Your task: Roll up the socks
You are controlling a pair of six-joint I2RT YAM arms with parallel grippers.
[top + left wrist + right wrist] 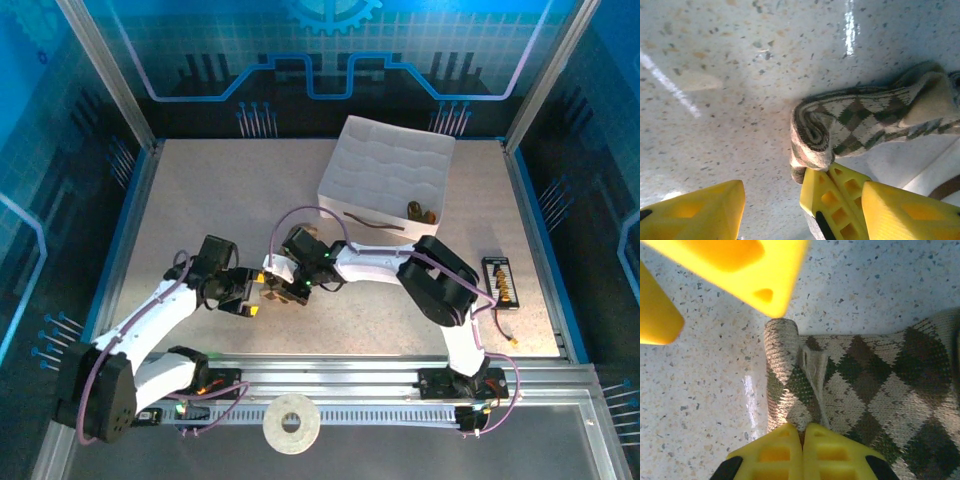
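Our right gripper [802,435], shut at the rolled end of the mid-table diamond-checked sock [865,390], could let that springy roll uncurl, since our left gripper [250,293] stands wide open left of it.

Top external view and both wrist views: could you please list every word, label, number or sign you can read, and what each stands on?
No readable text in any of the views.
Back panel: a gear emblem and line graphics, no lettering.
Small black device, far right: orange marks, too small to read.
Checked sock: diamond pattern only, no label.
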